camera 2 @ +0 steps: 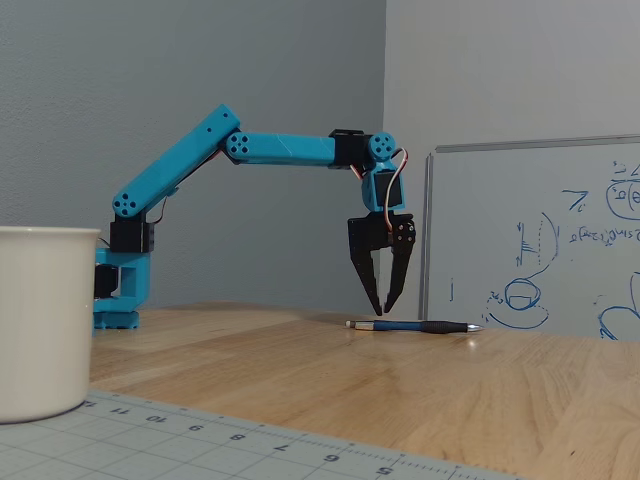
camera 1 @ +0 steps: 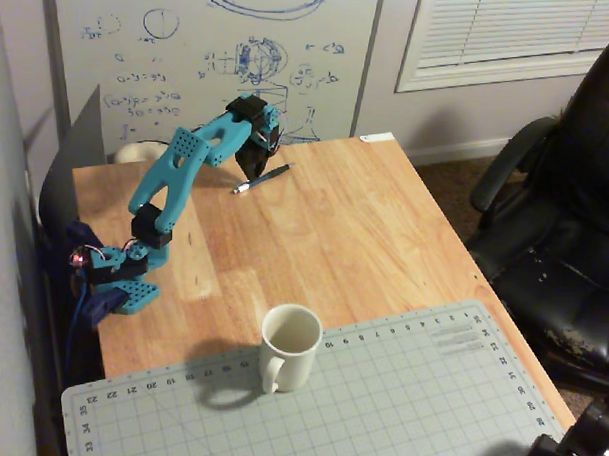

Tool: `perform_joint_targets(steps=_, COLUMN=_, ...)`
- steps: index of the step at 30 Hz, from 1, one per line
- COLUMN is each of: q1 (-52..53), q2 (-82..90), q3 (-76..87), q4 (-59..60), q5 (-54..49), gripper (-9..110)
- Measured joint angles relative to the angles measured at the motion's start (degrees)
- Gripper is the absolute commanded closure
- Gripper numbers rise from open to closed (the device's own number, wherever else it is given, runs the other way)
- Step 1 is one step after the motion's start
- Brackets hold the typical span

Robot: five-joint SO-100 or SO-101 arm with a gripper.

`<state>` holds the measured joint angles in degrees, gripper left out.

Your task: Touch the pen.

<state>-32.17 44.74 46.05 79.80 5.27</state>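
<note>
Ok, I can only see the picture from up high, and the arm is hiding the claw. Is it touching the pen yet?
Observer: Not yet. In the low side view the gripper hangs just above the pen, with a thin gap under its tips.
Operator: Is the claw open or closed?
Observer: A little open. The side view shows a narrow gap between the two pointed fingers.
Operator: Which bit of the pen is it over?
Observer: The pen's left end, as the side view shows it. The rest lies flat on the table, off to the right.
</note>
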Motion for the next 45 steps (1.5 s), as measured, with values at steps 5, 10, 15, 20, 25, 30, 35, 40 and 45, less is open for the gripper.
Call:
perform_joint_targets(steps=5, q1=0.0, q2=0.0, q3=0.0, q4=0.0, q5=0.0, gripper=101)
perform_joint_targets(steps=10, q1=0.0, q2=0.0, q3=0.0, q4=0.0, q5=0.0, gripper=101)
perform_joint_targets(steps=15, q1=0.0, q2=0.0, q3=0.0, q4=0.0, q5=0.0, gripper=101)
perform_joint_targets(steps=20, q1=0.0, q2=-0.1, q3=0.0, q4=0.0, q5=0.0, gripper=101)
perform_joint_targets(steps=25, q1=0.0, q2=-0.1, q3=0.0, q4=0.0, q5=0.0, gripper=101)
perform_joint_targets(steps=30, q1=0.0, q2=-1.7, q3=0.0, q4=0.0, q5=0.0, gripper=101)
perform_joint_targets(steps=35, q1=0.0, q2=-2.5, q3=0.0, q4=0.0, q5=0.0, gripper=101)
perform_joint_targets(steps=40, q1=0.0, q2=-2.5, q3=0.0, q4=0.0, q5=0.0, gripper=101)
perform_joint_targets(steps=45, q1=0.0, q2=-2.5, q3=0.0, q4=0.0, q5=0.0, gripper=101)
